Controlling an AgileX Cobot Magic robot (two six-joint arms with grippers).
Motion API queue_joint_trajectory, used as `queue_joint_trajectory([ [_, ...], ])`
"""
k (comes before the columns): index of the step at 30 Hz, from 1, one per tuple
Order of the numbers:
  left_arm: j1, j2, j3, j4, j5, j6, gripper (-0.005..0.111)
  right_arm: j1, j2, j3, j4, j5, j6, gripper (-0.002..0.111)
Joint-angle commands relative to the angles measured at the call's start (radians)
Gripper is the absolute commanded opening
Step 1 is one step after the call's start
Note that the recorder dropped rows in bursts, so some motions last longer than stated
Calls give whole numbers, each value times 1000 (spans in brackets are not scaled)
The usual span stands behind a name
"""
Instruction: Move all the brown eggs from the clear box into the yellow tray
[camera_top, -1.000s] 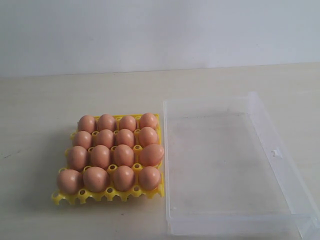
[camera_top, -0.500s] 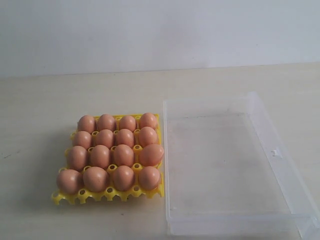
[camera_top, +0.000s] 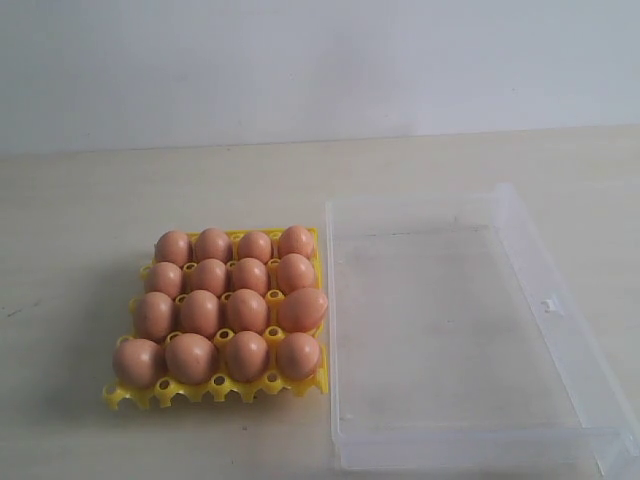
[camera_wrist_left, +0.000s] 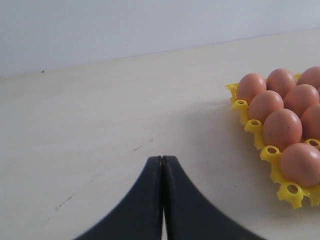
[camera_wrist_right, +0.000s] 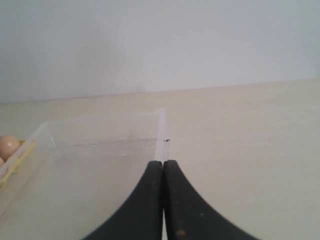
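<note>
Left gripper (camera_wrist_left: 162, 160) is seen with black jaws pressed together, nothing held, over pale tabletop (camera_wrist_left: 100, 125) near the bright yellow plastic egg tray (camera_wrist_left: 275, 172) of smooth orange-brown oval eggs (camera_wrist_left: 281, 127). Right gripper (camera_wrist_right: 163, 163), likewise closed on nothing, is seen at the shallow transparent plastic box (camera_wrist_right: 160, 132). Exterior: sixteen eggs (camera_top: 225, 305) are seated in the tray (camera_top: 215, 392), box (camera_top: 333, 330) just beside it

We see sixteen smooth oval eggs (camera_top: 201, 311) of an even orange-brown against the bright yellow square plastic egg tray (camera_top: 160, 395), whose pegs show as yellow rings with darker centres. The shallow rectangular plastic box (camera_top: 450, 330) is colourless and see-through, taking on the pale beige of the tabletop (camera_top: 80, 220), which carries a few faint dark scuffs below a plain grey-white wall (camera_top: 300, 60). We find the left gripper (camera_wrist_left: 162, 159) and the right gripper (camera_wrist_right: 163, 163) plain black.
</note>
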Motion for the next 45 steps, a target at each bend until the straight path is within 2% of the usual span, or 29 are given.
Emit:
queue_joint_trajectory([
  [1,-3,1,-4,0,-12,-4,0,-4,-7,5,-45,59,-17,0],
  [6,-3,1,-4,0,-12,-4,0,-4,-7,5,-45,59,-17,0],
  [11,-3,1,-4,0,-12,-4,0,-4,-7,5,-51,59,-124,0],
  [45,-3,1,-4,0,-12,-4,0,-21,-7,5,-42,66,-85,0],
])
